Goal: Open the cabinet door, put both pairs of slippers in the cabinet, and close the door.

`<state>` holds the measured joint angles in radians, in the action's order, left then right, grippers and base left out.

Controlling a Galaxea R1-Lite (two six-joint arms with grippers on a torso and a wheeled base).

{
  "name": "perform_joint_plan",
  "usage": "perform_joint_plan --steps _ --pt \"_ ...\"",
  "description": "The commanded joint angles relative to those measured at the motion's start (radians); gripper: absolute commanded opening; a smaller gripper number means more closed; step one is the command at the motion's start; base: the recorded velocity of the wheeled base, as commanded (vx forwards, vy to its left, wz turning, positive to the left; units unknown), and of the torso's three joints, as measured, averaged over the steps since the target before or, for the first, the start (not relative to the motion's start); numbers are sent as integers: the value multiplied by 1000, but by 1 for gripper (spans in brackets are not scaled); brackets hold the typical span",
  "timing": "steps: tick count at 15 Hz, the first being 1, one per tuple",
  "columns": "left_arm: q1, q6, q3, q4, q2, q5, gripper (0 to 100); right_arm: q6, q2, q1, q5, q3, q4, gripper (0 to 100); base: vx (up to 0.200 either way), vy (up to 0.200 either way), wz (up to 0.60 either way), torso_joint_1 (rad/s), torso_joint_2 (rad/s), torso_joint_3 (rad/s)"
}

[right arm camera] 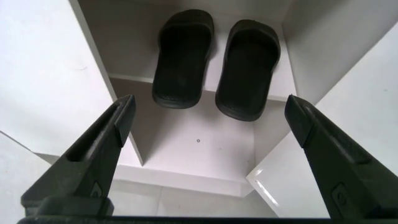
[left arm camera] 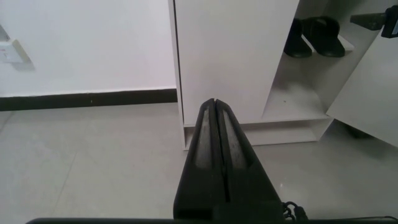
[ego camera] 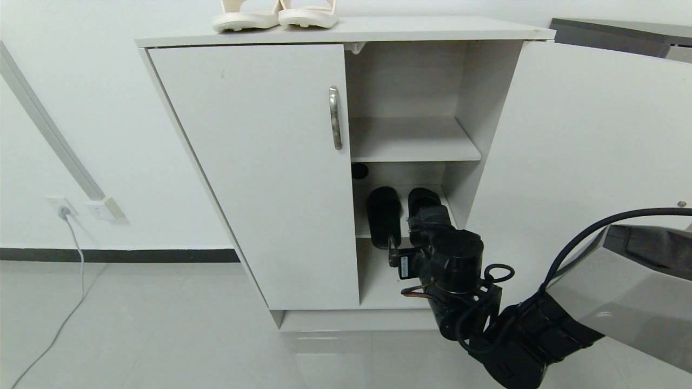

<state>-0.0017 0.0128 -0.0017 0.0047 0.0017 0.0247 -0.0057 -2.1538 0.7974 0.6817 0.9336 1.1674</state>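
Observation:
A white cabinet (ego camera: 259, 173) stands with its left door shut and its right door (ego camera: 584, 140) swung open. The black slippers (ego camera: 384, 213) lie side by side on a lower shelf inside, toes inward, and appear again as black slippers (right arm camera: 183, 56) and black slippers (left arm camera: 317, 37). A cream pair of slippers (ego camera: 275, 16) rests on the cabinet top. My right gripper (ego camera: 411, 232) is just in front of the black pair; the right gripper (right arm camera: 208, 115) is open with nothing between its fingers. My left gripper (left arm camera: 214, 102) is shut and empty, low over the floor, facing the cabinet.
The upper shelf (ego camera: 413, 140) inside is bare. A metal handle (ego camera: 335, 116) sits on the shut door. A wall socket with a cable (ego camera: 64, 212) is at the left, with open tiled floor (ego camera: 135, 324) below it. A grey object (ego camera: 611, 32) stands behind the open door.

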Motion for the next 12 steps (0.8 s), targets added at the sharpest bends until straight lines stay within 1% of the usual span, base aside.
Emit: perform_joint_plan --steps 1,2,7,12 --pt "0 1 0 0 0 0 0 0 -3 0 -1 -6 9 100 0 0 0 0 0 0" --pt "0 1 0 0 0 0 0 -2 -3 0 -4 -6 18 100 0 0 0 0 0 0" --pt "0 1 0 0 0 0 0 0 -3 -1 -5 -10 24 100 0 200 0 2 0 3" --pt "0 1 0 0 0 0 0 -3 -3 -9 -28 -27 44 100 0 200 0 0 1 3"
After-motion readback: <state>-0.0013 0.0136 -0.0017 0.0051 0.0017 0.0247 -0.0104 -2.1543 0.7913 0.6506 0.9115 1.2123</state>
